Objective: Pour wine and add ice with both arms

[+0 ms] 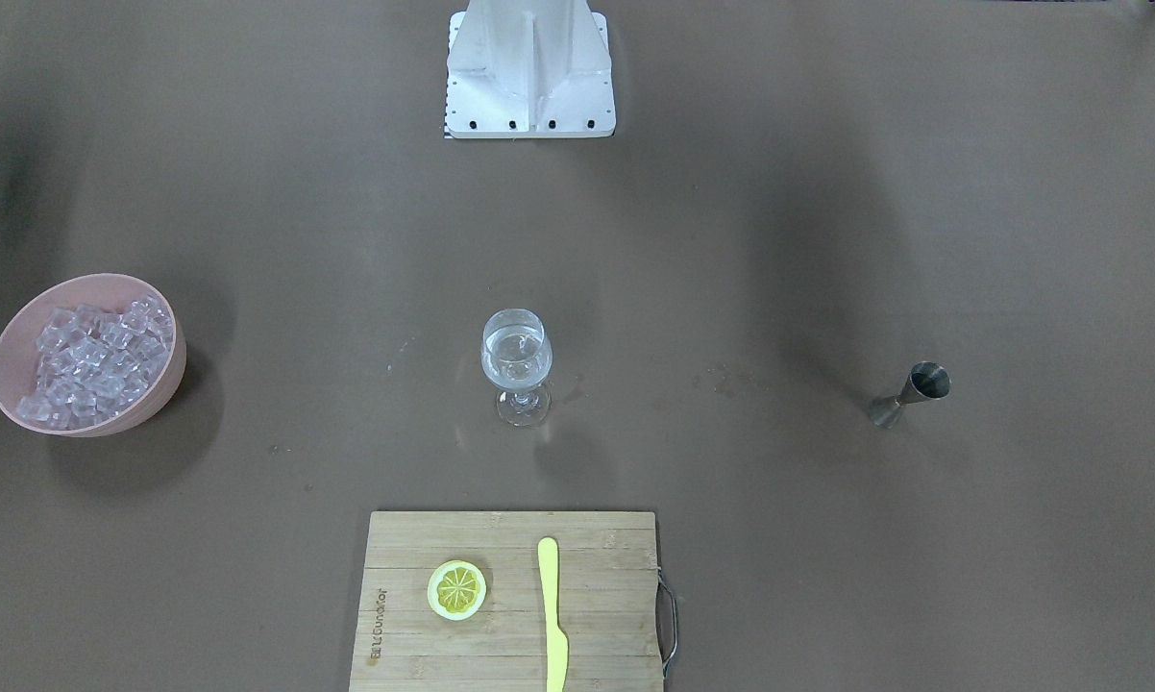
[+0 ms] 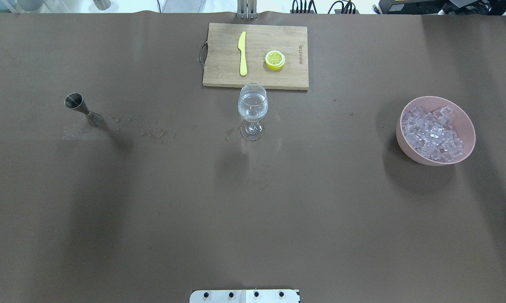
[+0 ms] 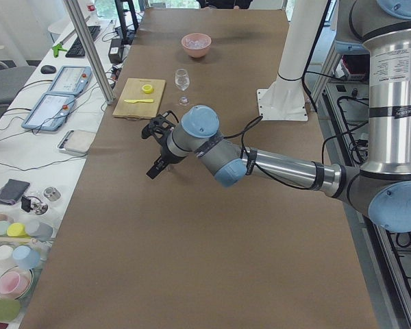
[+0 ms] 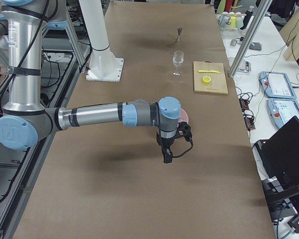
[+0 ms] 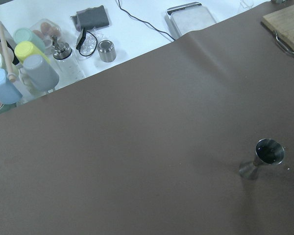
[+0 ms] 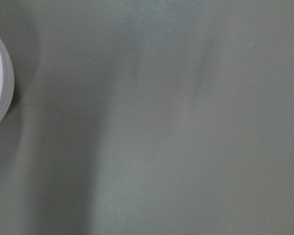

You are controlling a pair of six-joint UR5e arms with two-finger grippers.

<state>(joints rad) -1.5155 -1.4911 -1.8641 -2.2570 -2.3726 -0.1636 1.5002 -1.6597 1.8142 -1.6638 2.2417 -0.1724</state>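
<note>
The cutting board [image 1: 606, 615] has a word at 9 o'clock of the lemon slice [image 1: 456, 589], too blurry to read. I can't tell how the left gripper [image 3: 153, 174] or right gripper [image 4: 166, 159] fingers sit.

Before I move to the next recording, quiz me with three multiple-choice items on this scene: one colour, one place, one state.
1. What colour is the bowl of ice?
A) blue B) pink C) white
2. Where is the lemon slice?
A) in the bowl B) on the board C) on the table
3. How is the glass?
A) lying down B) upright, empty C) upright, holding wine

Answers:
1 B, its wall is pink.
2 B, the slice lies on the board, near the knife.
3 C, it stands on its foot with clear liquid inside.
</note>
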